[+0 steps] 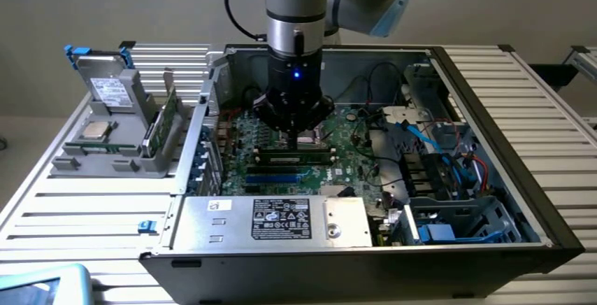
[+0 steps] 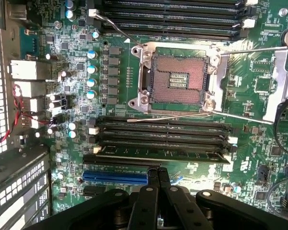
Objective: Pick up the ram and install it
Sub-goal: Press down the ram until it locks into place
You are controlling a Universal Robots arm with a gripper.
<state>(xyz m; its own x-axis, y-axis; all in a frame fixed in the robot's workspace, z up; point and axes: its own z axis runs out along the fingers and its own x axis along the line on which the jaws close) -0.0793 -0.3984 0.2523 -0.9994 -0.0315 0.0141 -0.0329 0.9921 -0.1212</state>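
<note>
Inside the open computer case (image 1: pixel 485 95), the ram (image 1: pixel 296 157) sits in a motherboard (image 2: pixel 259 91) slot; the gripper (image 1: pixel 300 139) above has its fingers pressed together, empty.

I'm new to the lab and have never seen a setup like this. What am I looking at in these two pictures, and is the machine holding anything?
It is a single robot arm working over an open computer case on a slatted table. One picture comes from a camera standing off the arm; the other from a camera on the wrist, looking down past the hand at the green motherboard.

The hand's fingers are shut, low over the memory slots. A ram stick sits along one slot just below the hand; whether it is fully seated I cannot tell. The open square is the empty processor socket.

On the exterior view's left, a grey rack holds spare parts, including a silver drive.
</note>
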